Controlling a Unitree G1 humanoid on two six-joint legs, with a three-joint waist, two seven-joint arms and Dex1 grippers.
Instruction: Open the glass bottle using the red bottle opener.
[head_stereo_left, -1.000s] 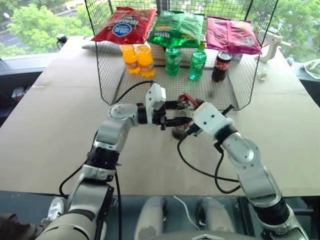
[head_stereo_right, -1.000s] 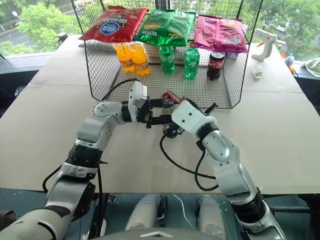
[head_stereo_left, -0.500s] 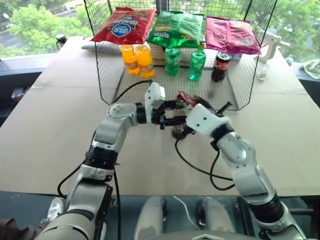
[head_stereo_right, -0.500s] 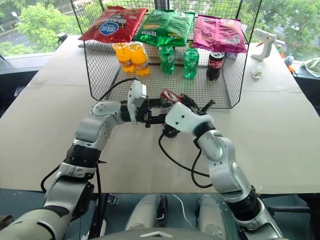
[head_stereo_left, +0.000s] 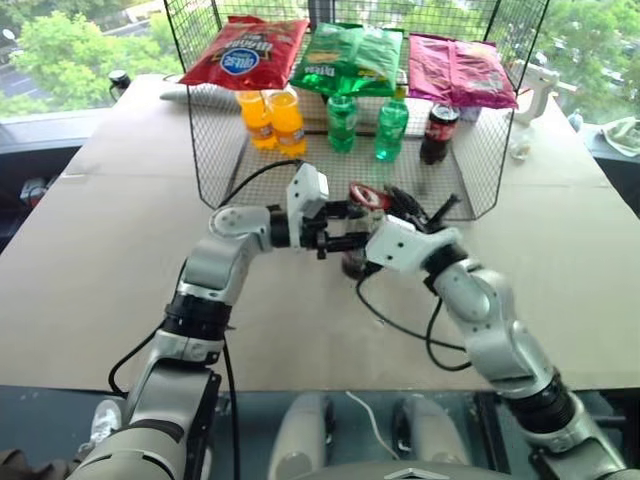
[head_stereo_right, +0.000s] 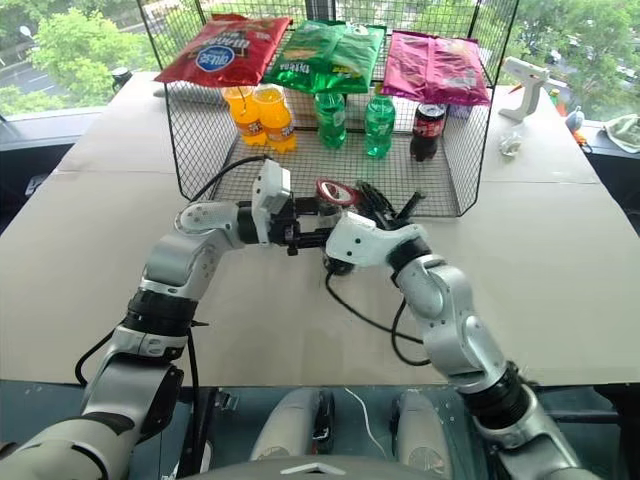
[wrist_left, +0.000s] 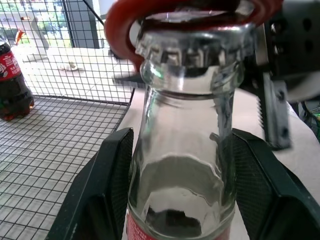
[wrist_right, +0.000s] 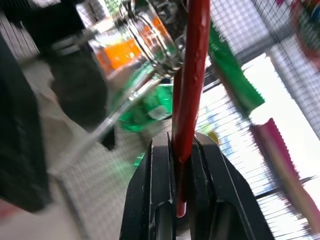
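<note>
The left gripper (wrist_left: 182, 200) hugs the neck of the glass bottle (wrist_left: 182, 165), which stands upright on the tabletop (head_stereo_left: 120, 260), while the right gripper (wrist_right: 180, 165), shut tight on the red bottle opener (wrist_right: 190, 90), holds its loop right over the cap.

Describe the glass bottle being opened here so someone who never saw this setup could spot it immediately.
Start at the wire mesh cage holding chip bags and drinks on the table; just in front of its open side the two arms meet. There the left gripper clamps the glass bottle upright. Unlike the plastic bottles in the cage, it is clear glass with a crimped cap, ringed by the red bottle opener.
</note>
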